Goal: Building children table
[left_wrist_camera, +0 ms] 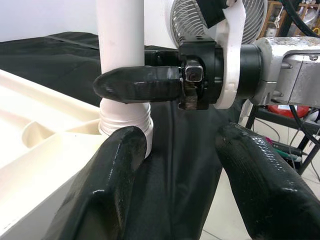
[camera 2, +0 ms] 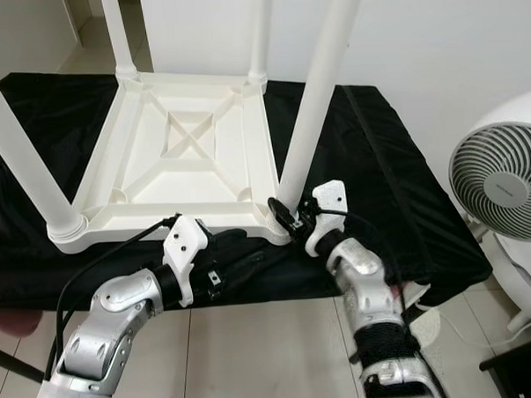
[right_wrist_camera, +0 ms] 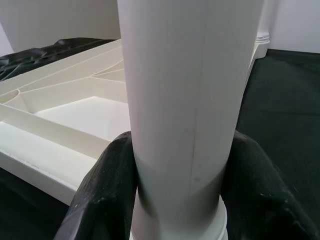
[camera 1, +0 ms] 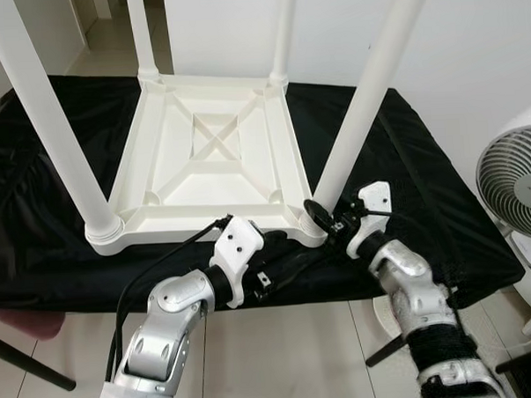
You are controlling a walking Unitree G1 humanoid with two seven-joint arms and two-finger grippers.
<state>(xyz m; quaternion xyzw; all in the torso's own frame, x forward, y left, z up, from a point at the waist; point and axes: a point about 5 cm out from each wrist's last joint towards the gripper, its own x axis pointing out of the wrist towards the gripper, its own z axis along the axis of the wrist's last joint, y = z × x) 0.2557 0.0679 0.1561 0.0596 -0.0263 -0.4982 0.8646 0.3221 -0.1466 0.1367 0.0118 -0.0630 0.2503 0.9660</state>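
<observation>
Because the children's table (camera 1: pixel 215 157) lies upside down on the black cloth (camera 1: pixel 47 235) of the table beneath it, its four legs point up and the sockets at the corners are easy for us to reach. At the left, the near left leg (camera 1: pixel 46 120) already stands in its corner with no help from us. Our left claw (camera 1: pixel 270 271) rests at the near edge of the frame, just beside the near right corner, its fingers (left_wrist_camera: pixel 107 195) spread apart and holding nothing; we judge it is there to steady the frame. Further right, our right claw (camera 1: pixel 319 216) is clamped around the near right leg (camera 1: pixel 366 89) low down, just above its threaded collar, likely so we can turn or seat it. At the far right stands a white fan (camera 1: pixel 516 184) on the floor.
</observation>
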